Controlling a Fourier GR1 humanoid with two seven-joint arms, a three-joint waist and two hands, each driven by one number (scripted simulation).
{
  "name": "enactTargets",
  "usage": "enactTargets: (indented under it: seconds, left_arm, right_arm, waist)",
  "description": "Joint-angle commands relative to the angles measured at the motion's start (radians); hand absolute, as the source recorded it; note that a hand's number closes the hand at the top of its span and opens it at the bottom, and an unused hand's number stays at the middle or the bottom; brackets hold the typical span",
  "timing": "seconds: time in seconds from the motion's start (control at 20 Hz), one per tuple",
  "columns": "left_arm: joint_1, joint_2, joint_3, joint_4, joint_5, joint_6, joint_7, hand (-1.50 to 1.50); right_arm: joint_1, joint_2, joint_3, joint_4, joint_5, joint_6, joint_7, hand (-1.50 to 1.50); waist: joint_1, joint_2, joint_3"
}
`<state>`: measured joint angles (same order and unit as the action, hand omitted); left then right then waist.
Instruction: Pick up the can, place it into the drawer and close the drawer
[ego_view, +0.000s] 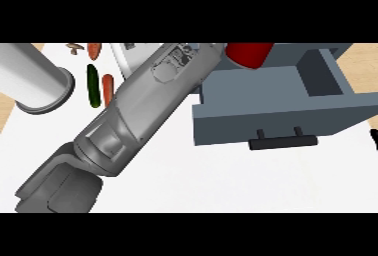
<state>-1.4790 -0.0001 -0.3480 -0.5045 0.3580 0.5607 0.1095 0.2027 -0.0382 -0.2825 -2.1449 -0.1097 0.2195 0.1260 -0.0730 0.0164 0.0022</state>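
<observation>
The red can shows at the top of the head view, cut off by the upper edge, over the back left corner of the open grey-blue drawer. My left forearm runs from the lower left up to the can; its hand lies past the top edge, so any hold on the can is hidden. The drawer is pulled out, with its black handle facing me. A black sliver of my right hand shows at the right edge, beside the drawer's front.
A large white and grey cylinder lies at the far left. Beside it are a green cucumber, a carrot, another carrot and mushrooms. A white object sits partly behind the forearm.
</observation>
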Motion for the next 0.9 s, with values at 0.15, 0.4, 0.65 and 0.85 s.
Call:
enactTargets:
  seconds: [0.15, 0.4, 0.65, 0.85]
  left_arm:
    - [-0.018, 0.000, -0.100, 0.066, 0.058, 0.042, -0.029, 1.50]
    - [-0.010, 0.000, -0.155, 0.101, 0.084, 0.101, -0.073, 1.50]
    - [0.014, 0.000, -0.188, 0.133, 0.104, 0.077, -0.120, 1.50]
    - [0.018, 0.000, -0.233, 0.127, 0.117, 0.115, -0.130, 1.50]
  right_arm:
    - [-0.029, -0.022, -0.019, 0.027, -0.016, 0.013, -0.016, -1.50]
    - [-0.036, -0.002, 0.033, -0.034, -0.006, 0.002, 0.039, -1.50]
    - [-0.071, 0.001, 0.014, 0.058, 0.031, -0.015, -0.029, -1.50]
    - [-0.063, 0.013, 0.047, 0.001, 0.039, -0.024, 0.019, -1.50]
  waist:
    - [-0.016, 0.001, 0.001]
    - [-0.042, 0.008, 0.001]
    - [-0.036, 0.014, 0.001]
    - [-0.057, 0.013, 0.001]
